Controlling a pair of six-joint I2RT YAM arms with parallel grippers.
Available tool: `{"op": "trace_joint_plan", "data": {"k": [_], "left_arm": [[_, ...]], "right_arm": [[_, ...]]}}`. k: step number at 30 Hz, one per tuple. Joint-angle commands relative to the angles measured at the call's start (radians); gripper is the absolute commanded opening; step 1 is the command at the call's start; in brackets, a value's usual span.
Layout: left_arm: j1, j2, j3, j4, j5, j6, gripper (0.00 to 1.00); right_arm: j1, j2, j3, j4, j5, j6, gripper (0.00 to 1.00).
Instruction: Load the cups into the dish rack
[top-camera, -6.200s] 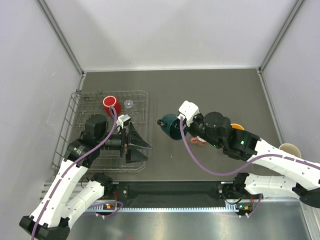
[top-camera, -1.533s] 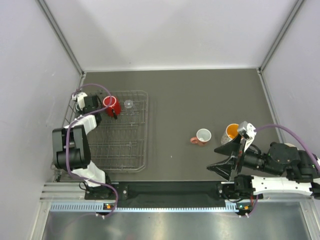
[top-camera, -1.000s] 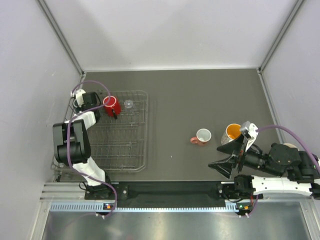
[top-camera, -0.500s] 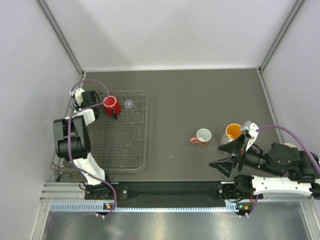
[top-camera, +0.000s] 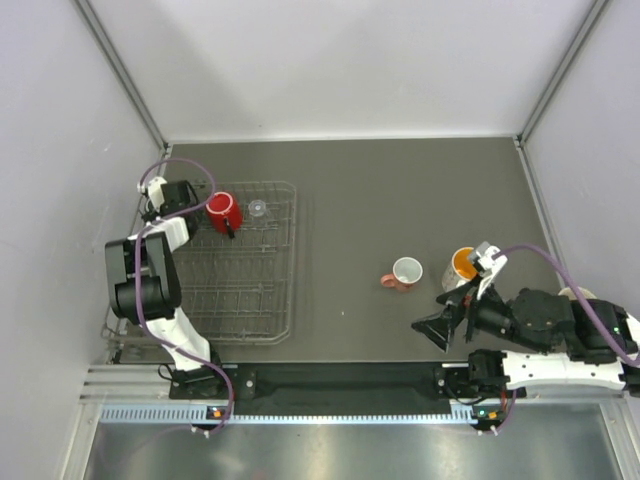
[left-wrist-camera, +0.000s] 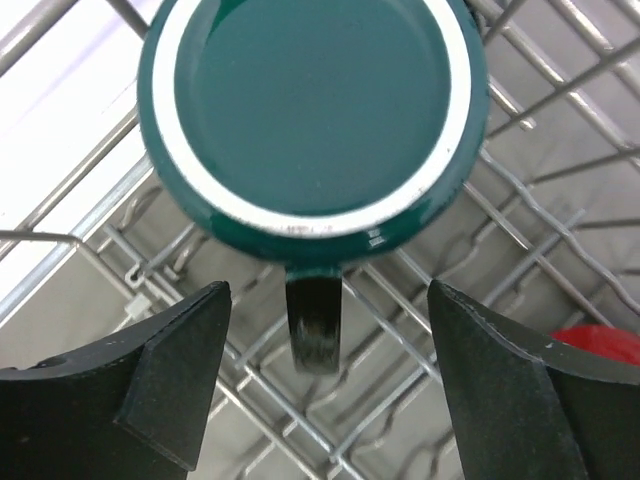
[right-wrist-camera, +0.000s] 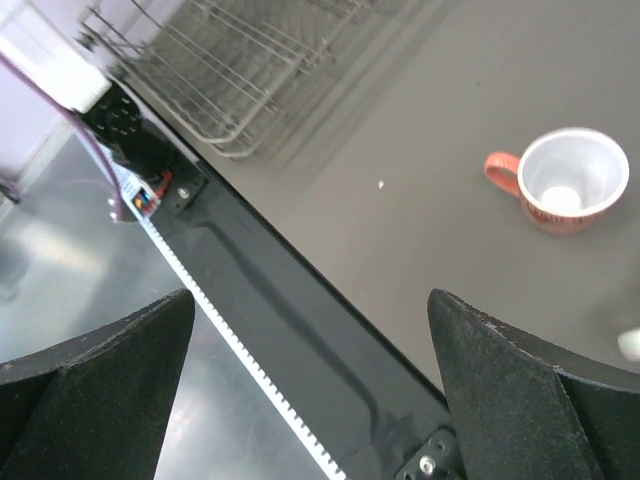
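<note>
The dark green mug lies in the dish rack with its white-ringed base facing the left wrist camera. My left gripper is open, a finger on each side of the mug's handle and apart from it. A red mug and a tiny clear glass also stand in the rack. The small pink mug and the white mug with the orange inside sit on the table. My right gripper hangs open and empty near the front edge.
A tan cup peeks out behind my right arm at the far right. A black rail runs along the table's front edge under the right gripper. The rack's left rim stands close to the left wall.
My left gripper has opened and let go of the green mug's handle. My right gripper has shifted a little right and toward the front edge.
</note>
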Motion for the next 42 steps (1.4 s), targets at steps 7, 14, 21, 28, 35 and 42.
{"op": "trace_joint_plan", "data": {"k": [7,14,21,28,35,42], "left_arm": [[0.008,-0.273,-0.015,-0.168,0.17,-0.128,0.86],[-0.001,-0.52,-0.067,-0.361,0.363,-0.268,0.88],[-0.078,-0.784,-0.188,-0.368,0.486,-0.277,0.91],[-0.392,-0.777,-0.156,-0.392,0.496,-0.277,0.93],[-0.685,-0.836,-0.205,-0.394,0.563,-0.294,0.95],[-0.77,-1.005,-0.348,-0.383,0.765,-0.342,0.94]], "right_arm": [[0.0,0.21,0.058,-0.121,0.069,0.179,1.0],[-0.001,0.416,0.117,-0.177,0.099,0.361,1.0],[-0.003,0.608,0.307,-0.203,0.037,0.458,1.0],[-0.046,0.734,0.365,-0.199,0.034,0.391,1.0],[-0.26,0.723,0.299,-0.228,0.005,0.366,1.0],[-0.417,0.691,0.249,-0.257,0.085,0.319,1.0]]}}
